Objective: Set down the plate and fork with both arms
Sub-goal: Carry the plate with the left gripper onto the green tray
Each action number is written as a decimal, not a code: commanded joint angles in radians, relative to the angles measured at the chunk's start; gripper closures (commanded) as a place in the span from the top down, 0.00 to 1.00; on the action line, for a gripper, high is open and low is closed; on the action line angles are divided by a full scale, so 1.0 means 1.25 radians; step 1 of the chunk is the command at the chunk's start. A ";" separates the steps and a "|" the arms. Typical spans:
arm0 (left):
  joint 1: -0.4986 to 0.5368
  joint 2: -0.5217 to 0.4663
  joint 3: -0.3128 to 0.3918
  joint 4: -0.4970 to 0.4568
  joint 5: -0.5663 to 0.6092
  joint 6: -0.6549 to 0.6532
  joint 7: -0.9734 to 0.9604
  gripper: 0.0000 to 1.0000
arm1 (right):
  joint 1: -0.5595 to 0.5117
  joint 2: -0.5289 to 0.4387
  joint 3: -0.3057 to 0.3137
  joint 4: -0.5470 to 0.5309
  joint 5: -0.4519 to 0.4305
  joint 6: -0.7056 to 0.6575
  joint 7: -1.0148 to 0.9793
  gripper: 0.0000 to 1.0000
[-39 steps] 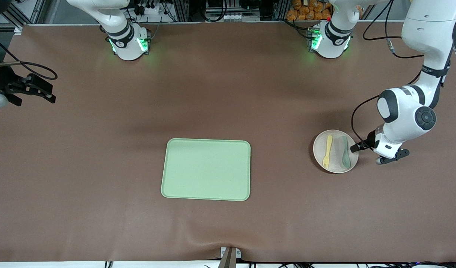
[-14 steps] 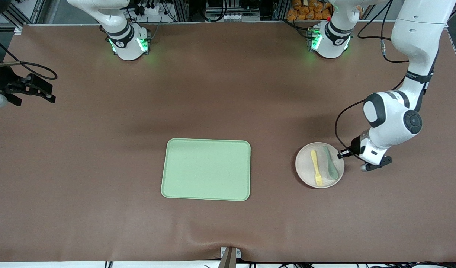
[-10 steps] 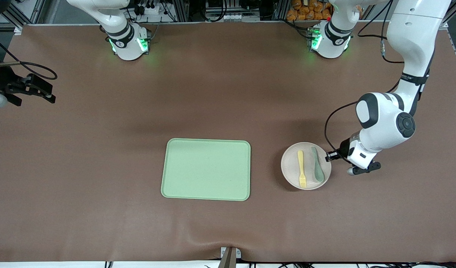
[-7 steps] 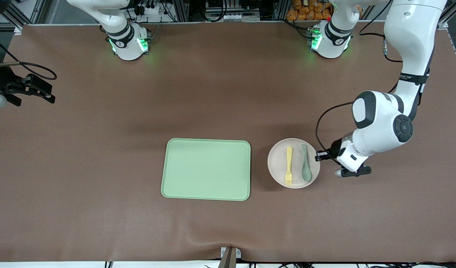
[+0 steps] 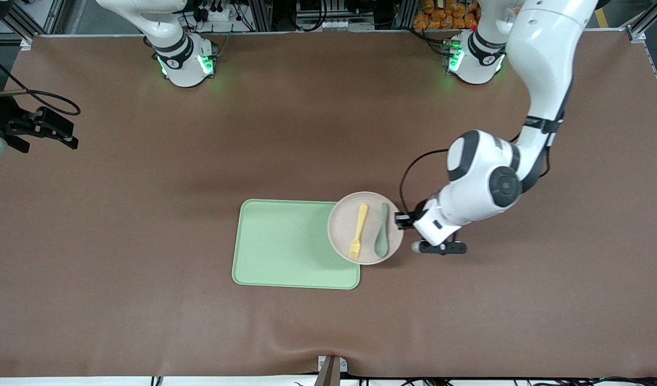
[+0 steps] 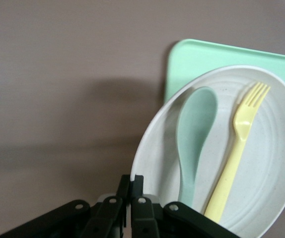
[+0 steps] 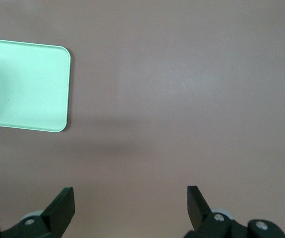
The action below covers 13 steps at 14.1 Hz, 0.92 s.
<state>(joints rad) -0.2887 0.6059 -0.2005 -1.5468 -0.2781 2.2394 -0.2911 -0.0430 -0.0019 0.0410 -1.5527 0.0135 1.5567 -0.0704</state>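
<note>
The left gripper (image 5: 402,220) is clamped tight on the rim of the plate (image 5: 341,236), at the edge toward the left arm's end of the table; the left wrist view shows its black fingers (image 6: 132,191) pinched together on that pale rim, and the plate (image 6: 276,168) tilted in the grasp; the plate hangs partly over the corner of the light-green tray (image 5: 285,246) and partly over the brown table (image 5: 146,300) beside it — whether it touches the tray I cannot tell; on the plate lie the fork (image 5: 358,231), pale yellow, and a grey-green spoon (image 5: 382,238), side by side and nearly parallel, the fork on the side toward the tray's middle, the spoon closer to the gripper; in the left wrist view the fork (image 6: 234,153) points its tines away from the fingers, and the spoon (image 6: 194,134) has its bowl at that same end; the right gripper (image 7: 131,204) waits with its jaws spread wide and nothing between them — it hangs over bare table at the right arm's end, well apart from the tray (image 7: 23,87), whose corner shows in the right wrist view.
</note>
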 commanded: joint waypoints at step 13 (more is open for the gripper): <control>-0.191 0.228 0.111 0.237 0.035 0.022 -0.214 0.00 | -0.028 0.011 0.013 -0.001 0.038 -0.001 -0.009 1.00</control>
<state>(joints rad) -0.5166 0.8633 -0.0704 -1.2846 -0.2509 2.2534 -0.5325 -0.0445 0.0107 0.0414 -1.5542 0.0334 1.5589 -0.0707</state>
